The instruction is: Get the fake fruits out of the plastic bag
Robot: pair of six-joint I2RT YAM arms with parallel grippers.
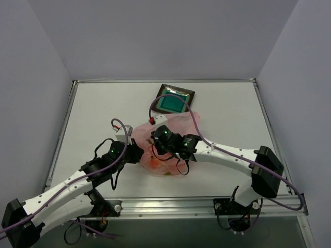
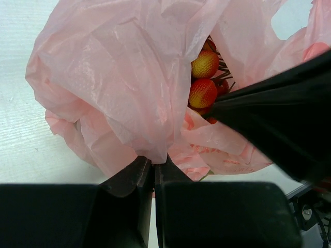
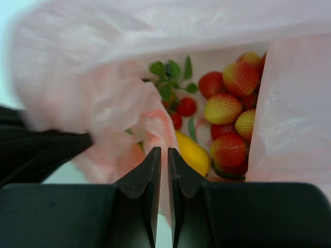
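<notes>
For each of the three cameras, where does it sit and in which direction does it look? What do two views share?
Top external: above and behind the robot, looking down at the plate, left arm and right arm.
Left wrist: on the left arm, facing the plastic bag; the left claw, shut on it, shows.
Right wrist: on the right arm, facing into the bag at the fake fruits; the right claw shows.
Shared: both wrist views show bag and fruits.

A square, dark-rimmed teal plate [image 1: 176, 101] sits toward the white table's [image 1: 103, 113] far edge.

The bag [image 2: 114, 77] is pink, fruits [image 3: 222, 108] red-yellow, plate [image 1: 173, 103] teal.
</notes>
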